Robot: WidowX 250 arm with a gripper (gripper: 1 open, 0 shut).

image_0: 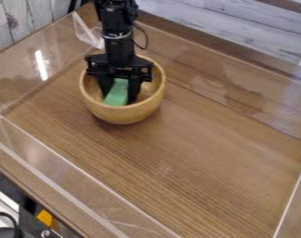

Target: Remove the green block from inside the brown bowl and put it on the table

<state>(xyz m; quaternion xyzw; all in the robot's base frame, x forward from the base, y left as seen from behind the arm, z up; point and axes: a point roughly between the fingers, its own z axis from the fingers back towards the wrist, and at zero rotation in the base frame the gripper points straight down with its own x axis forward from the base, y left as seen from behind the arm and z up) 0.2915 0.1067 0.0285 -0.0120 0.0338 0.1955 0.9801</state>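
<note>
As we look in from the single camera view, the black, jointed robot gripper is down inside the round, light tan-brown wooden bowl, and here's the flat, bright green block, right between the dark fingers! It sits in the bowl, tilted, one end toward the near wall. The jaws stand part-way open, about as wide as the block, and it looks like a grip on it, though the dark fingers hide the contact, so a firm hold can't be called. Bare stretches of the dark brown wood-grain table lie to the right and in front.

Now for the lift, and it wants care: make sure of the pinch first, then go straight up, slowly, until block and fingertips clear the rim. Drag sideways too soon and the bowl could come along or tip! Once clear, swing out beside the bowl, lower close to the wood, and only then let go.
</note>
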